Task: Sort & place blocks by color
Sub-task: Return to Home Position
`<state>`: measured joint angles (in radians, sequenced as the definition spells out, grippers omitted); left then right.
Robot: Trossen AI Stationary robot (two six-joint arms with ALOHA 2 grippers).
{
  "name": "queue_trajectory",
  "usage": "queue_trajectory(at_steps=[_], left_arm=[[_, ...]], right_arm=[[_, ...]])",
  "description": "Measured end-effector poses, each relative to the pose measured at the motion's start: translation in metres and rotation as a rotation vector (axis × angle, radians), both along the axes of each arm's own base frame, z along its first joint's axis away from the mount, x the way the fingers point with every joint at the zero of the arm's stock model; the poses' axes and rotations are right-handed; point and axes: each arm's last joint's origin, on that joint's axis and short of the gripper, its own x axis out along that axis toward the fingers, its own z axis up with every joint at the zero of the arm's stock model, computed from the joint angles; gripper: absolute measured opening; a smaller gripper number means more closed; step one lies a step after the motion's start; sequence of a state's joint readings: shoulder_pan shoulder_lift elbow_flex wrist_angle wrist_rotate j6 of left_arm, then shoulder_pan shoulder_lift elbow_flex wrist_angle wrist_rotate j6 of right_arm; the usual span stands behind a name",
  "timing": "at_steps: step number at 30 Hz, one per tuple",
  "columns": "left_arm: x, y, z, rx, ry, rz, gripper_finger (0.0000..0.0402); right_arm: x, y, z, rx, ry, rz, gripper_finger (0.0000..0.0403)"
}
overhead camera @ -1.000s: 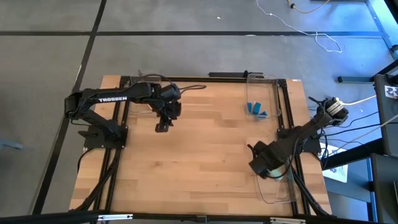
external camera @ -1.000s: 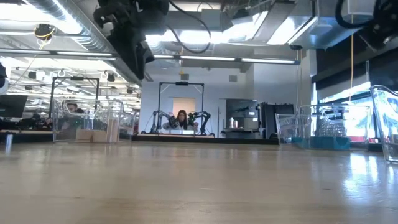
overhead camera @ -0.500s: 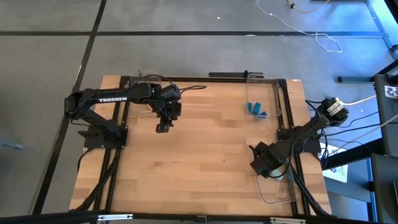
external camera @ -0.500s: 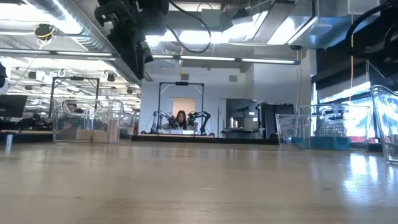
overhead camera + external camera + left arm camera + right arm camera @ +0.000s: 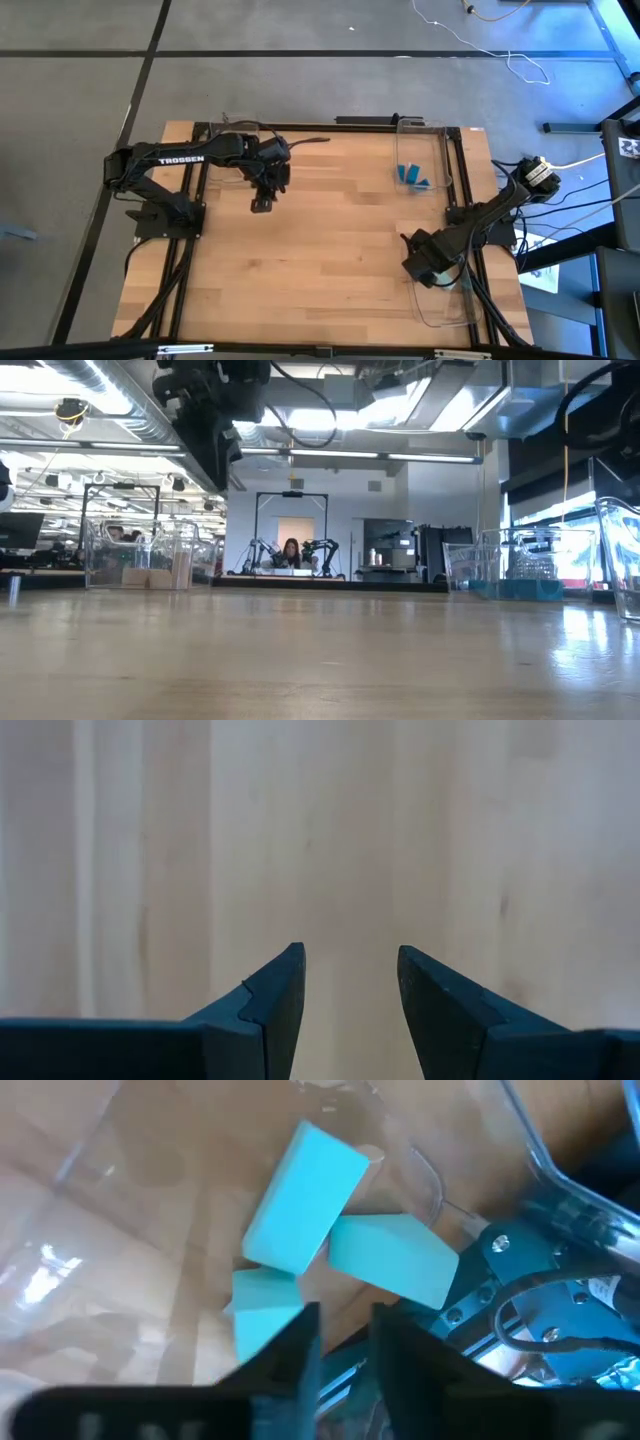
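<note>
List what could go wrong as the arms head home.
The right tool hangs open close over the mint blocks in the clear bin; a sideways exit might clip its wall and shift it. Cables by the right arm's base could snag. The left tool, open over the table, looks low-risk.

Against the picture of a second ago, the right gripper (image 5: 429,266) is found displaced slightly toward the far edge of the table (image 5: 330,250), over the clear tray (image 5: 445,322). In the low view, the right arm's dark bulk is lowered, and its cable arc (image 5: 590,395) is still showing. A marginal shift of the left gripper (image 5: 260,204) toward its arm's base is registered.
</note>
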<state>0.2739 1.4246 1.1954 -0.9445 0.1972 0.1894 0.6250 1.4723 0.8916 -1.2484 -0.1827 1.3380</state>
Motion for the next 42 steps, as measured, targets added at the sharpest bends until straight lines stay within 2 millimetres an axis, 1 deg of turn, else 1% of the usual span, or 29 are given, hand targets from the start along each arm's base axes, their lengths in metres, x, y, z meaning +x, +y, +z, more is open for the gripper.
queue_trajectory(at_steps=[4, 5, 7, 10, 13, 15, 18, 21, 25, 28, 33, 38, 42], left_arm=[[-0.001, -0.001, -0.001, 0.053, 0.034, 0.019, 0.0143], [-0.001, -0.002, -0.001, 0.065, 0.037, 0.019, 0.0135], [0.0, -0.004, -0.001, 0.08, 0.041, 0.019, 0.0112], [0.0, -0.007, -0.001, 0.094, 0.051, 0.064, 0.0066], [0.001, -0.01, -0.001, 0.089, 0.053, 0.066, 0.0016], [-0.001, -0.011, 0.0, 0.12, 0.06, 0.046, 0.0007], [-0.01, -0.016, 0.009, 0.196, 0.053, 0.045, 0.0007], [-0.015, -0.023, 0.018, 0.216, 0.017, 0.03, 0.0002], [-0.033, -0.036, 0.04, 0.217, -0.092, 0.026, 0.0001], [-0.047, -0.044, 0.056, 0.221, -0.187, 0.04, 0.0], [-0.08, -0.057, 0.08, 0.284, -0.307, 0.105, 0.0], [-0.107, -0.067, 0.095, 0.302, -0.409, 0.144, 0.0], [-0.126, -0.073, 0.102, 0.28, -0.487, 0.128, 0.0]], right_arm=[[0.003, 0.003, 0.01, 0.019, -0.007, 0.034, 0.0022], [0.005, 0.003, 0.013, 0.024, -0.011, 0.046, 0.0011], [0.007, 0.004, 0.021, 0.019, -0.018, 0.057, 0.0008], [0.008, 0.004, 0.035, -0.009, -0.011, 0.069, 0.0004], [0.008, 0.003, 0.055, -0.06, -0.004, 0.094, 0.0003], [0.011, 0.003, 0.071, -0.097, -0.035, 0.129, 0.0002], [0.019, 0.004, 0.093, -0.142, -0.201, 0.23, 0.0002], [0.025, 0.002, 0.116, -0.249, -0.355, 0.335, 0.0001], [0.027, -0.004, 0.14, -0.4, -0.515, 0.476, 0.0001], [0.024, -0.013, 0.152, -0.493, -0.595, 0.533, 0.0001], [0.017, -0.032, 0.171, -0.499, -0.703, 0.595, 0.0], [0.008, -0.053, 0.192, -0.459, -0.832, 0.647, 0.0], [0.005, -0.062, 0.206, -0.367, -0.95, 0.767, 0.0]])
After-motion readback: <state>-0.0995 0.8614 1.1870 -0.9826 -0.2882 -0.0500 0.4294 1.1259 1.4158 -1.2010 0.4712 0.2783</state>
